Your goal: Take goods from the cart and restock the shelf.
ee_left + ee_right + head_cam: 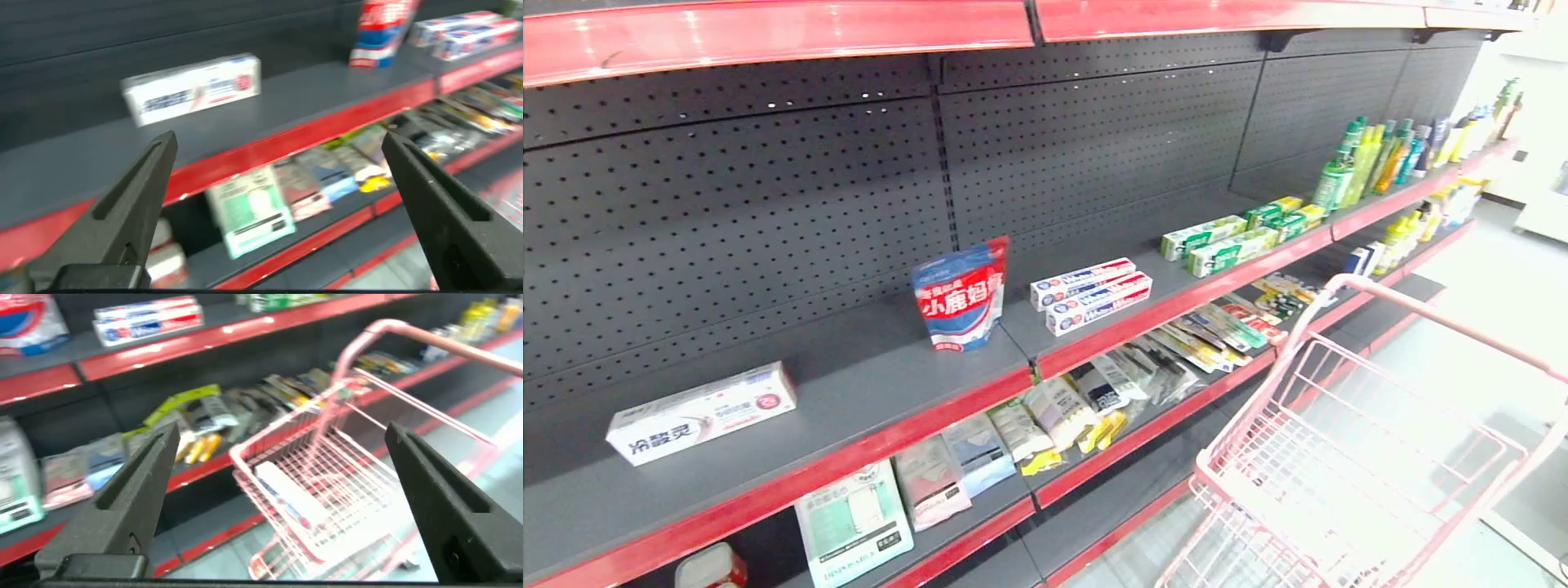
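A pink wire cart (1356,457) stands before the shelf at the right. In the right wrist view the cart (359,469) holds a long white box (288,498) on its bottom. My right gripper (282,437) is open, facing the cart, nothing between its fingers. My left gripper (279,143) is open too, facing the grey shelf board (73,171) with its red front edge. A white toothpaste box (192,88) lies on that board beyond the fingers. In the head view the same white toothpaste box (698,412) lies at the left of the shelf board (866,384).
A blue and red pouch (960,294) stands mid-shelf, two toothpaste boxes (1090,294) beside it, green boxes (1217,242) and bottles (1364,159) farther right. The lower shelf carries packets (980,445) and toothbrush packs (1201,339). Bare board lies between the white box and the pouch.
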`<state>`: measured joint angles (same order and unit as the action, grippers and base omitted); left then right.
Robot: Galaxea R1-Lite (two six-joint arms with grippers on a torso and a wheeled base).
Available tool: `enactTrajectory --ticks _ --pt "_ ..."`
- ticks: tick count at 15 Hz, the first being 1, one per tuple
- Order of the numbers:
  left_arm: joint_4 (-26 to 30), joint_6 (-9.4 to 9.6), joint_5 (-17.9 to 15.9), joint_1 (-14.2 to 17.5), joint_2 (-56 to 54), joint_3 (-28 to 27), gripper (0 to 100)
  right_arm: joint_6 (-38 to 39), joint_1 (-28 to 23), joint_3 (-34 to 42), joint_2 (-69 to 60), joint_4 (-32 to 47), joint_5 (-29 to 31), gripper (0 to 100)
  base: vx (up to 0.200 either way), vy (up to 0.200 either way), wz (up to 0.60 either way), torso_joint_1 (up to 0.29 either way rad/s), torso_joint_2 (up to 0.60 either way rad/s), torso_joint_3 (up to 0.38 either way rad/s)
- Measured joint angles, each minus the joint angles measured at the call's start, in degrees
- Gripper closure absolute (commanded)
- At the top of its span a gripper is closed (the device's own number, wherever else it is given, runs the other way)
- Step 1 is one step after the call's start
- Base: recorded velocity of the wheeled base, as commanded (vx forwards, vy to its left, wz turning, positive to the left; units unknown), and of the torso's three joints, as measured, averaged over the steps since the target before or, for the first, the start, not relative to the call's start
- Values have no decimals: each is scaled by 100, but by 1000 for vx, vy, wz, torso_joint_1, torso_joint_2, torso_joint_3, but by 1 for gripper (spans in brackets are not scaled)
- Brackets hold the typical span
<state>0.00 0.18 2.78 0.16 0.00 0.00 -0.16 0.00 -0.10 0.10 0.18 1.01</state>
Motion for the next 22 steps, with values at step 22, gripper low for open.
enactTrajectory --ticks 22 --pt "0 -2 0 0 2 0 0 853 21 -2925 2871 105 22 0 0 0 -136 1 1 0"
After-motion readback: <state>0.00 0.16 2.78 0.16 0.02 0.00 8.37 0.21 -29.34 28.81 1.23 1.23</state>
